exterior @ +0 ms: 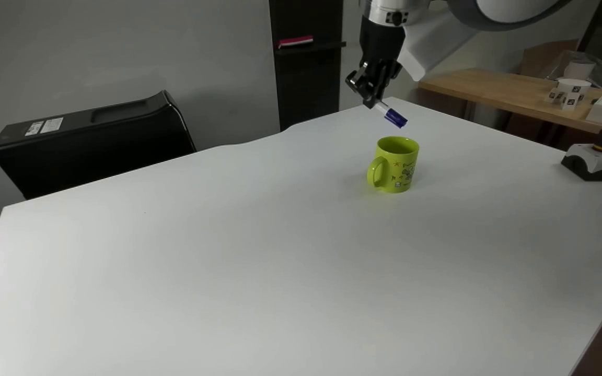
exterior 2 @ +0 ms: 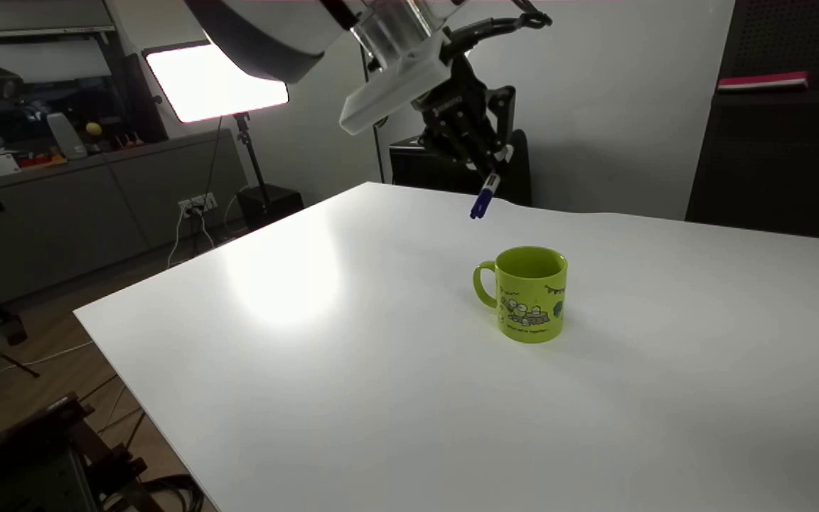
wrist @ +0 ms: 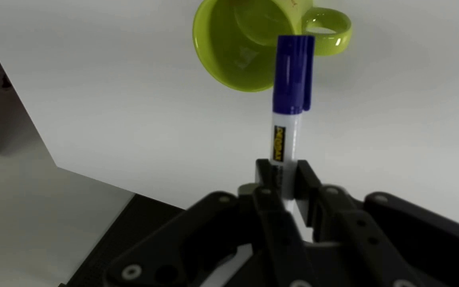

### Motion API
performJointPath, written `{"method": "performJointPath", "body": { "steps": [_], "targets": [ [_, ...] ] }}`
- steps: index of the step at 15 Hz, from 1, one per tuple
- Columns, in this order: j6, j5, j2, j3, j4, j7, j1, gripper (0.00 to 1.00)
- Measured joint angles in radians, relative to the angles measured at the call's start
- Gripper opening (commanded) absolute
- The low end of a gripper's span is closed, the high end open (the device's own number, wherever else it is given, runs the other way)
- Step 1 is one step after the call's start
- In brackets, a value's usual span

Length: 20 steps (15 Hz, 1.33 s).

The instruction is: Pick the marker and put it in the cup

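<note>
Gripper (wrist: 283, 179): black; it stands narrow, and it holds the marker (wrist: 285, 123) pinched between its two fingers (wrist: 307, 181).
Marker: short and slim; it reaches out past the fingertips with the cap end foremost. In both exterior views it slants downward in the air.
Cap (wrist: 289, 75): deep blue-purple, smooth and a little shiny; a clip (wrist: 308, 75) of the same colour lies along one side.
Barrel (wrist: 291, 139): white and straight; its rear part goes between the fingers, where it is partly hidden.
Label (wrist: 279, 143): dark rectangle with yellow letters, which I cannot read with certainty; more dark print follows it toward the fingers.
Marker's place: outside the cup (exterior 2: 532, 306), higher than its rim and apart from it in both exterior views; in the wrist view the cap covers a piece of the rim, near the handle (wrist: 329, 34).
Cup: lime green, squat, upright on the white table (exterior: 228, 261); in both exterior views the handle is at the left side of it.
Cup's print: small cartoon figures and dark marks; the words are too small to read.
Around: black casing (exterior: 97, 136) behind the table edge; bright lamp panel (exterior 2: 217, 82) farther back in an exterior view.
</note>
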Motion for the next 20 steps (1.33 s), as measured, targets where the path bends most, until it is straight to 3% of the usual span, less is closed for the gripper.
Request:
{"method": "performJointPath", "body": {
  "steps": [5, 14, 20],
  "targets": [
    [0.096, -0.218, 0.002, -0.107, -0.005, 0.186, 0.046, 0.04],
    [0.191, -0.607, 0.008, -0.315, 0.042, 0.761, 0.205, 0.04],
    [0.188, -0.906, 0.018, -0.353, 0.071, 1.154, 0.288, 0.04]
  ]
}}
